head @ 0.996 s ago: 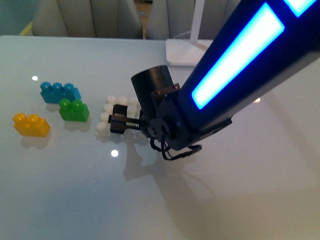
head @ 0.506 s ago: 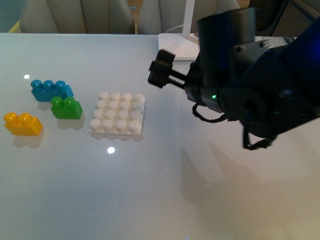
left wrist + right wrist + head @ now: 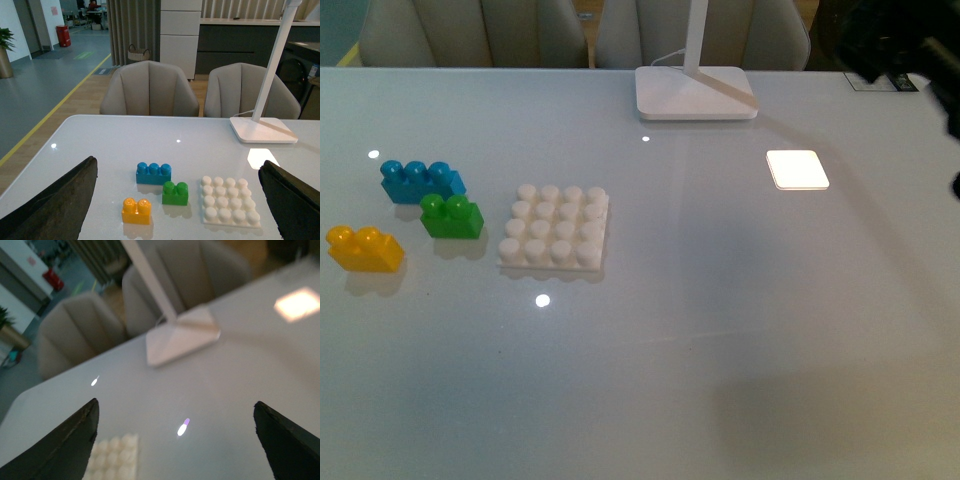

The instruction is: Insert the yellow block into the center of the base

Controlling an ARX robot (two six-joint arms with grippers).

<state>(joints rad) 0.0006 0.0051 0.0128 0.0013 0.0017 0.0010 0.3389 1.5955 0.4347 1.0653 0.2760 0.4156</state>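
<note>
The yellow block [image 3: 365, 249] lies on the white table at the far left, with its two studs up. The white studded base [image 3: 556, 228] lies to its right, with nothing on it. In the left wrist view the yellow block [image 3: 136, 210] and the base [image 3: 230, 201] both show ahead of my open, empty left gripper [image 3: 178, 165], which hangs well above the table. My right gripper [image 3: 176, 403] is open and empty, high over the table, with a corner of the base [image 3: 112, 457] below it. In the front view only a dark part of the right arm [image 3: 905, 50] shows at the top right.
A green two-stud brick [image 3: 451, 216] and a blue three-stud brick [image 3: 420, 181] lie between the yellow block and the base. A white lamp foot [image 3: 696, 93] stands at the back. A glowing square patch [image 3: 797, 169] lies right of centre. Two chairs stand behind the table.
My right arm has pulled back from over the base, rising to the right, and has almost left the front view. The whole base now shows. The bricks have not moved.
</note>
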